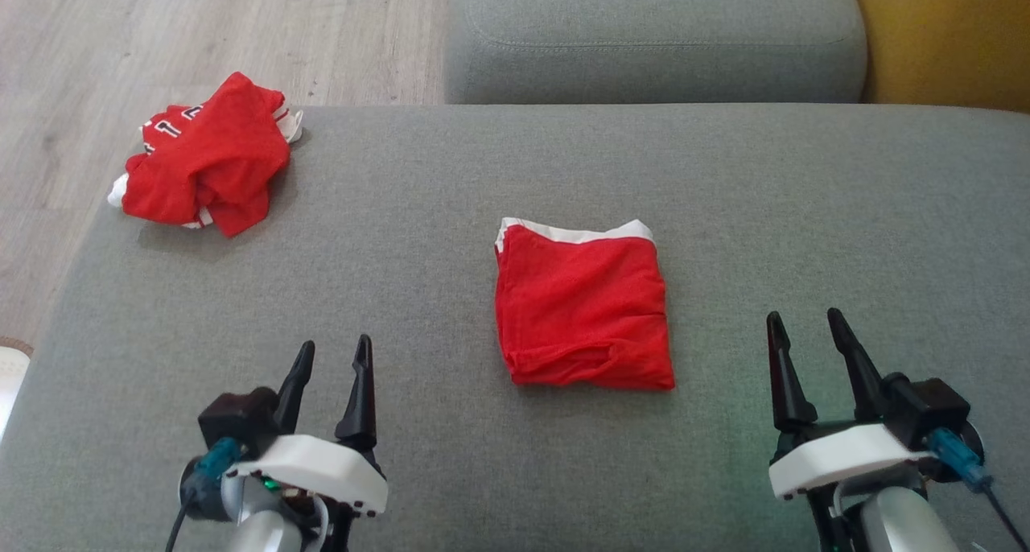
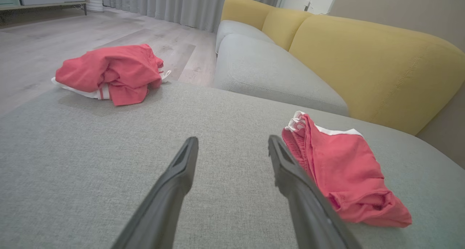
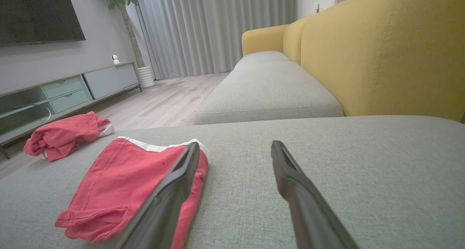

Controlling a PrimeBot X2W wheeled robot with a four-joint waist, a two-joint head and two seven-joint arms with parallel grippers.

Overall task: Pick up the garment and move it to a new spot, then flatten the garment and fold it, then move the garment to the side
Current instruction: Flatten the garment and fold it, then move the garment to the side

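Grey sofa cushion (image 1: pixel 483 463) nearest, where the left tool (image 1: pixel 335 344) and right tool (image 1: pixel 805 315) hover spread wide, both empty. Just beyond, between them, lie the folded red shorts (image 1: pixel 583 311), white waistband at the far edge. Soft, light and floppy, I'd say: pinch the near corners through every layer. Farther left sits a crumpled red jersey (image 1: pixel 205 158).

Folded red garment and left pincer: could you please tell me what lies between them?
Nothing lies there. In the head view, the stretch of grey cushion between the left pincer and the folded red garment is bare.
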